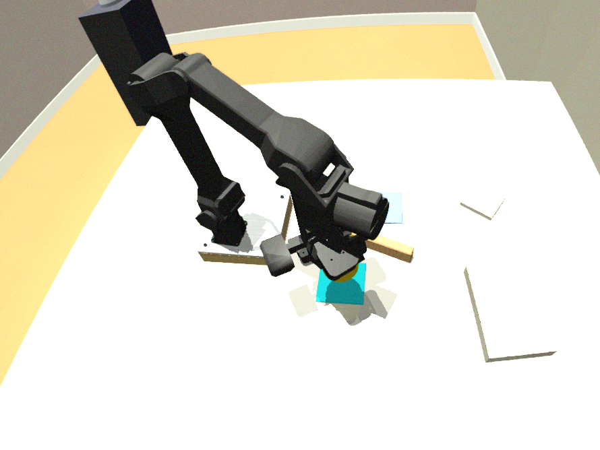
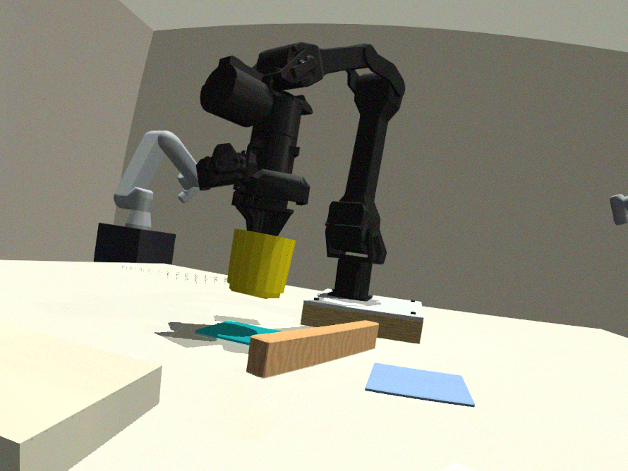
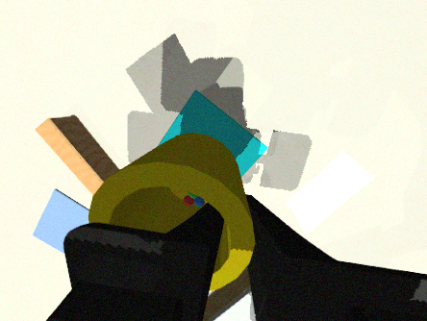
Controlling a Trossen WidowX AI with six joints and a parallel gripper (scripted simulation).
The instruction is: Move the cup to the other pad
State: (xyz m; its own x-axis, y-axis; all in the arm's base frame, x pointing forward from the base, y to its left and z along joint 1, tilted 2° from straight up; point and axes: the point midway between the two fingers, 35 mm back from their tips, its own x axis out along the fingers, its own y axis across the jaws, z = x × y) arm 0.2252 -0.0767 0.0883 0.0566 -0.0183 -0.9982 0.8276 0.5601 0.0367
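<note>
A yellow cup (image 1: 344, 275) (image 2: 261, 263) (image 3: 192, 150) hangs in the air, slightly tilted in the exterior view. My gripper (image 2: 264, 228) (image 3: 234, 199) is shut on its wall, with one finger inside the cup. In the wrist view a red marble (image 3: 188, 200), a blue marble (image 3: 199, 202) and part of a green one (image 3: 191, 195) lie inside the cup. The teal pad (image 1: 322, 296) (image 2: 228, 331) (image 3: 250, 160) lies below the cup, with the cup's shadow on it. The blue pad (image 1: 396, 209) (image 2: 418, 383) (image 3: 59, 218) lies beyond the wooden bar and is bare where it shows.
The wooden bar (image 1: 392, 247) (image 2: 314, 347) (image 3: 72, 156) lies between the two pads. A large pale block (image 1: 514, 314) (image 2: 75, 390) and a small pale slab (image 1: 484, 205) lie on the right in the top view. My arm's base plate (image 1: 263, 215) (image 2: 365, 316) is near the teal pad.
</note>
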